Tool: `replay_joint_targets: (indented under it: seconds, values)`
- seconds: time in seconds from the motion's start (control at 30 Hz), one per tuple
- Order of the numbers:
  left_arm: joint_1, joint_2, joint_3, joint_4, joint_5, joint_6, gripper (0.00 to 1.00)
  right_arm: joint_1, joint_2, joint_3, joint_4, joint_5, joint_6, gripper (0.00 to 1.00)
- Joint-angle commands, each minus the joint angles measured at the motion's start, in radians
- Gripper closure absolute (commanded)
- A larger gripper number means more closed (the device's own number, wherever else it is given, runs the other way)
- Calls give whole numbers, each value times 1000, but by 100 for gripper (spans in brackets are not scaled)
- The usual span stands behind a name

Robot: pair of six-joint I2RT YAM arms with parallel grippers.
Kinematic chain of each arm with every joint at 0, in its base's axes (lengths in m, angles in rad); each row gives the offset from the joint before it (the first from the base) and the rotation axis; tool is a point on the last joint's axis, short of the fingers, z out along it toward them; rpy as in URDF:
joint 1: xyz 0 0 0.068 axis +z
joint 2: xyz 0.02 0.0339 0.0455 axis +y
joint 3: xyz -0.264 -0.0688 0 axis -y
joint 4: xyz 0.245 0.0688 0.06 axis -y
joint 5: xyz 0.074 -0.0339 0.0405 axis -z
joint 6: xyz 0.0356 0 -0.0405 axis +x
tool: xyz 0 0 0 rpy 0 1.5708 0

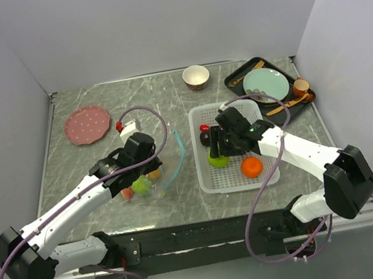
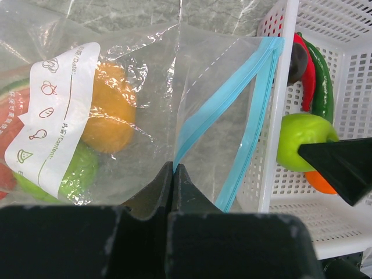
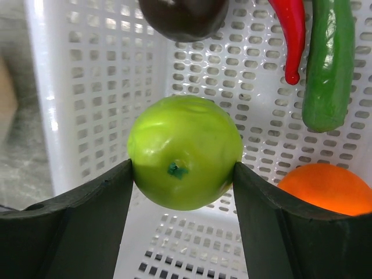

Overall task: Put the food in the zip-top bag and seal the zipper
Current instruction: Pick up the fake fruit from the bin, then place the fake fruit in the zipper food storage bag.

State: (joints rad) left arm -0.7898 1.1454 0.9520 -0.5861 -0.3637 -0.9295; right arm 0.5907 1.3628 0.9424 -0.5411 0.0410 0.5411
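The clear zip-top bag (image 1: pixel 155 177) lies left of the white basket (image 1: pixel 273 176), its teal-blue zipper (image 1: pixel 179 149) raised. In the left wrist view the bag (image 2: pixel 139 75) holds an orange (image 2: pixel 107 116), a green apple (image 2: pixel 81 174) and a watermelon slice (image 2: pixel 9 116). My left gripper (image 2: pixel 173 167) is shut on the bag's mouth edge at the zipper (image 2: pixel 221 99). My right gripper (image 3: pixel 183 168) is shut on a green apple (image 3: pixel 185 151) inside the basket (image 3: pixel 87 75). Around it lie an orange (image 3: pixel 325 189), a red chili (image 3: pixel 290 35), a green pepper (image 3: pixel 328 64) and a dark brown piece (image 3: pixel 183 17).
A pink plate (image 1: pixel 87 124) sits at the back left. A small bowl (image 1: pixel 195 76) stands at the back middle. A black tray (image 1: pixel 234 80) with a teal plate (image 1: pixel 267 84) and cutlery stands at the back right. The basket's wall (image 2: pixel 279 104) is close beside the bag's mouth.
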Motion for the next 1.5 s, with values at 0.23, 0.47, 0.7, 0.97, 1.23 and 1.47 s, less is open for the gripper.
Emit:
replay_joint_targets:
  seconds: [0.23,0.47,0.7,0.97,1.23,1.47]
  values:
    - [-2,-13,22,23,0,-2,99,-6,-134,62,-31,-15,17,47]
    - [-2,8,44,37,8,6,99,4,-205,87,-16,-68,75,47]
    - [-2,2,51,39,6,12,99,33,-252,122,69,-161,137,43]
    - [-2,-35,39,37,12,6,99,133,-145,232,98,-181,140,43]
    - [-2,-46,60,29,26,18,99,198,-45,249,158,-193,165,42]
    - [-2,-81,33,22,14,3,99,210,51,263,150,-194,140,43]
